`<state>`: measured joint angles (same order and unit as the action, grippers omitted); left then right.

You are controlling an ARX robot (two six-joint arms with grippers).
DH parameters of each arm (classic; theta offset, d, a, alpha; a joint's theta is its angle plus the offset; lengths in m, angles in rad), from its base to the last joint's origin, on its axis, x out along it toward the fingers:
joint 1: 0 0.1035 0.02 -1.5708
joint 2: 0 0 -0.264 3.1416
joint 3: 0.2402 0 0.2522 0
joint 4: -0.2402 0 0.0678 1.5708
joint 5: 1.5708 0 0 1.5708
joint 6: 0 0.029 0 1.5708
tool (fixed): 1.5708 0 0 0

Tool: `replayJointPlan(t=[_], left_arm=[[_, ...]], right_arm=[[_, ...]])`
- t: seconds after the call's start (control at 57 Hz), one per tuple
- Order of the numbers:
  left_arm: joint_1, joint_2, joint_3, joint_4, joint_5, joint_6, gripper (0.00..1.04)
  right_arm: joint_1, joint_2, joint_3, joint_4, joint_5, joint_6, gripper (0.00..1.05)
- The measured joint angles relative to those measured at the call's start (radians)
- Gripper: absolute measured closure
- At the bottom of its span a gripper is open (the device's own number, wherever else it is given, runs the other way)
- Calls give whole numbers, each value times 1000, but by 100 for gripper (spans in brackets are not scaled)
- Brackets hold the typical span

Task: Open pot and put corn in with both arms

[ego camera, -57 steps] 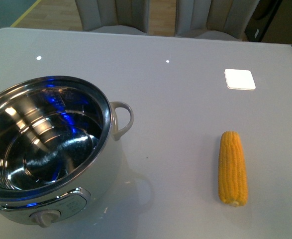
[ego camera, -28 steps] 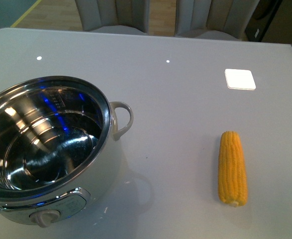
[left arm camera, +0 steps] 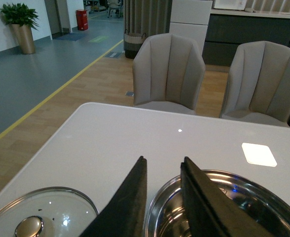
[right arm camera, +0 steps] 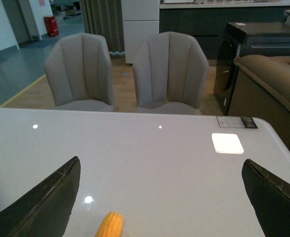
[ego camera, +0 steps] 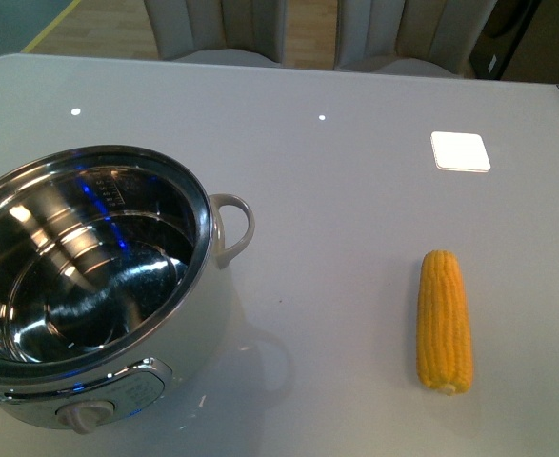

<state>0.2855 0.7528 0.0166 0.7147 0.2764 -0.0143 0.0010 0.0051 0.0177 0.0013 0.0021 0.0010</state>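
- Lying flat on the table (ego camera: 355, 190) beside the pot is a glass lid (left arm camera: 41, 212) with a shiny knob (left arm camera: 28, 226). It appears only in the left wrist view.
- The left gripper (left arm camera: 163, 159) hangs above the pot's rim. Its two black jaws are a narrow gap apart and hold nothing.
- The pot (ego camera: 212, 314) stands on the left part of the table, uncovered. Its polished steel bowl is empty and reflects blue light. A loop handle (ego camera: 236, 224) sticks out toward the corn, and a beige dial (ego camera: 86, 416) faces the robot.
- With the lid off, the opening step looks done. Putting the corn in is what remains.
- The corn (ego camera: 445, 322) lies on bare table well to the right of the pot. It points away from the robot, with its pale stub end (ego camera: 448, 387) nearest.
- The cob is probably stiff and fairly light. Its rounded, bumpy kernels could let it roll or slip.
- The best hold is probably across the middle, with the jaws on the long sides and firm pressure, rather than on the tapering tip.
- The right gripper (right arm camera: 161, 160) hovers above the table with its jaws spread wide and empty. The tip of the corn (right arm camera: 110, 225) shows between them, nearer one jaw.
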Motion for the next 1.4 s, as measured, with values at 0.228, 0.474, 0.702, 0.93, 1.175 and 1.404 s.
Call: replayJointPlan(t=[0.228,0.474,0.702,0.93,1.175,1.404], left_arm=[[-97,-188,-3,-163,-97,3,101],[-232,-364,-4,-332,-257,3,101],[-282,-457,-4,-419,-277,5,101],[-283,-525,-4,-485,-277,5,101],[-283,-699,-3,-692,-277,5,101],[-283,-746,-3,-713,-277,5,101]], right_arm=[[0,0,0,0,0,0,9],[0,0,0,0,0,0,9],[0,0,0,0,0,0,9],[0,0,0,0,0,0,9],[0,0,0,0,0,0,9],[0,0,0,0,0,0,9]])
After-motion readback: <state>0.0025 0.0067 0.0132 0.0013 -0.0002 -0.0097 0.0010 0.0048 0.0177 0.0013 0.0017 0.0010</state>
